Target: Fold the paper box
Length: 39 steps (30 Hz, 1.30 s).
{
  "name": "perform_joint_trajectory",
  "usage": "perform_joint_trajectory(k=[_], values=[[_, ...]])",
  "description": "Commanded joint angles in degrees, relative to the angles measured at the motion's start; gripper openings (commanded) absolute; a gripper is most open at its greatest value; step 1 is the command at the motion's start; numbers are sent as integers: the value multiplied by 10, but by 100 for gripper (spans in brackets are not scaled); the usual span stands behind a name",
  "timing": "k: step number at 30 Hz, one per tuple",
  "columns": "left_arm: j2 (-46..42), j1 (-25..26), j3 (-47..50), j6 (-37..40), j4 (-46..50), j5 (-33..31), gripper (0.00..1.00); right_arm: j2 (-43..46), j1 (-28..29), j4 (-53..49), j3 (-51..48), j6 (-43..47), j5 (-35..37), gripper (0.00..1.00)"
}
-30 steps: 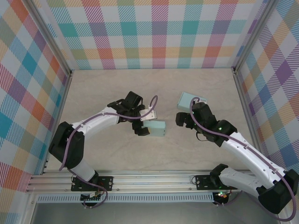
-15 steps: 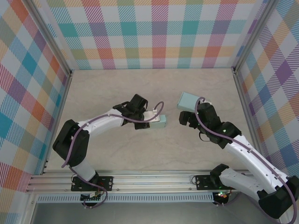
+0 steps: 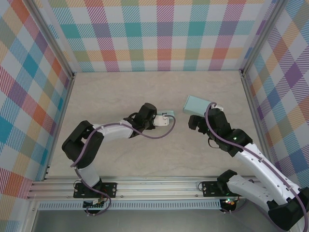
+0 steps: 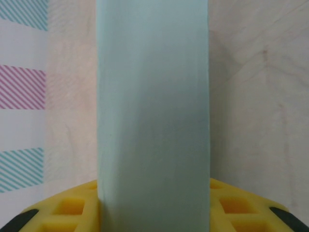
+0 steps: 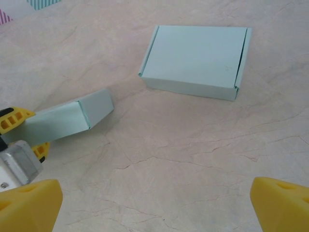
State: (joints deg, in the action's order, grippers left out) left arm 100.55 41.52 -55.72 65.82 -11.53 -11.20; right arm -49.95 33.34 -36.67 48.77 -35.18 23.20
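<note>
- The left gripper (image 3: 161, 117) is clamped at a narrow opening on the paper box (image 3: 169, 115). In the wrist view the pale teal panel stands on edge between the yellow fingers (image 4: 72, 210).
- The paper box is near the middle of the table (image 3: 120, 92), with its free end pointing toward the right edge.
- A second box (image 3: 195, 104), flat and closed, lies just beyond it toward the far right corner, apart from it.
- The right gripper (image 3: 194, 123) hangs beside the second box with its jaws wide and empty.
- The step in hand appears to be setting the held box down beside the other one. The grip should stay firm without crushing the panel. The right gripper should stay clear while the left one sets the box down and lets go.
- The fingers cover the gripped end. No open flaps can be made out. Whether the lower edge touches the table cannot be told.
</note>
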Motion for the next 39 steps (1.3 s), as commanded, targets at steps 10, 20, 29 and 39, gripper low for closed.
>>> perform_joint_trajectory(k=[10, 20, 29, 39], values=[[46, 4, 10, 67, -44, -42, 70, 22, -4, -19, -15, -14, 21, 100], [-45, 24, 25, -5, 51, -58, 100, 23, -6, -15, -12, 3, 24, 100], [-201, 39, 58, -173, 67, -89, 100, 24, -6, 11, -17, 39, 89, 100], [-309, 0, 98, -410, 72, -261, 100, 46, -20, 150, -81, 135, 165, 100]])
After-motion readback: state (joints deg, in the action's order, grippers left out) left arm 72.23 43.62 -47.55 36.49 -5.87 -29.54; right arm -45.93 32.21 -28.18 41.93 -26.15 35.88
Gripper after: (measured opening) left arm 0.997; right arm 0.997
